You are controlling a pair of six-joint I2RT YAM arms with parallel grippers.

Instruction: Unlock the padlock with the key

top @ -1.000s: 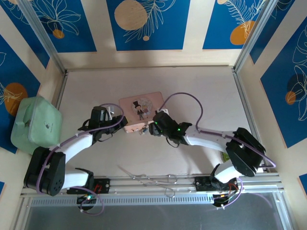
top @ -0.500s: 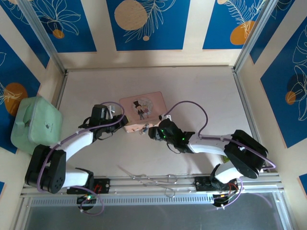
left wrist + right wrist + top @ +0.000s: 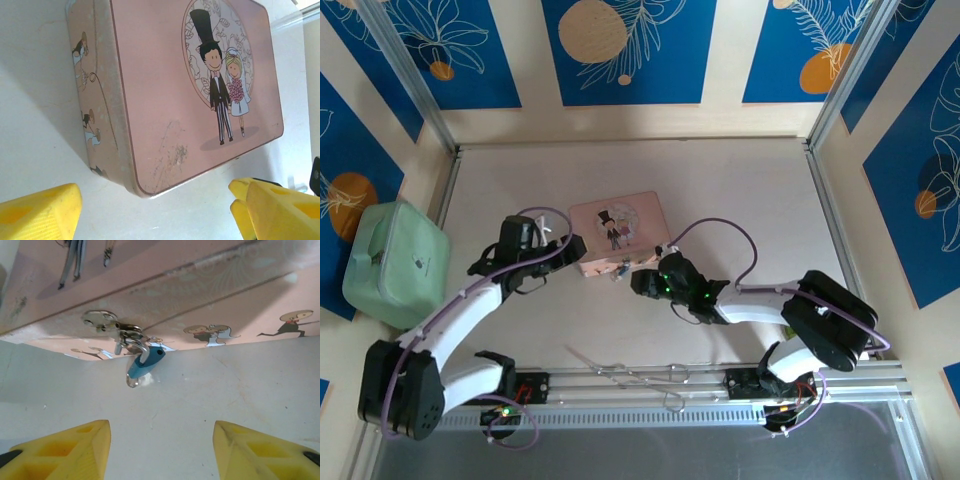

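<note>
We see the padlock (image 3: 145,362), a small smooth blue body on a thin silver shackle, hanging from the metal hasp (image 3: 102,320) on the front wall of the scuffed, round-cornered pink tin (image 3: 165,75). Our right gripper (image 3: 162,450) faces it, its yellow fingers apart and empty. Our left gripper (image 3: 155,210) stands wide and empty, and has drawn back leftward from the tin's corner since a second ago.

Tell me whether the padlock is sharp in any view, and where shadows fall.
Right wrist: padlock sharp and evenly lit at the pink tin latch. Top external: padlock just a tiny speck, detail unreadable. Left wrist: tin crisp, soft shadow on the table beside it.
</note>
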